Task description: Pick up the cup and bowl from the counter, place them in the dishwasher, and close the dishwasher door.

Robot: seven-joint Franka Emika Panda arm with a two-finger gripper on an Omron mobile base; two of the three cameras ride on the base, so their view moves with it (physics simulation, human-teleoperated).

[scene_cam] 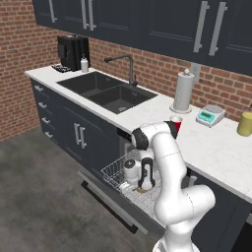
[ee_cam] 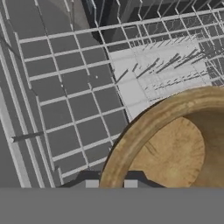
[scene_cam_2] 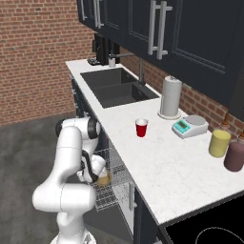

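Looking from the left base view, the arm bends down over the open dishwasher [scene_cam: 129, 183], its hand [scene_cam: 144, 186] low in the wire rack [scene_cam: 114, 170] with a bit of tan bowl [scene_cam: 145, 187] at its tips; the door [scene_cam: 106, 197] lies folded down, and the cup [scene_cam: 175, 124] stands on the counter [scene_cam: 221, 152] beside the paper-towel roll [scene_cam: 183, 91]. From the right base view, the hand [scene_cam_2: 99, 177] sits in the rack [scene_cam_2: 116, 188] with the bowl [scene_cam_2: 104, 178] right by it, while the red cup [scene_cam_2: 141, 127] waits alone on the counter [scene_cam_2: 162, 176], well apart from the arm. In the hand view, the bowl [ee_cam: 175, 144] is close under the camera over the rack grid [ee_cam: 65, 87], its rim between the fingertips [ee_cam: 92, 183]; whether they pinch it or have let go, I cannot tell. I judge the bowl is at or nearly at its place; the cup is untouched and the door is not yet closed, so well over half remains.
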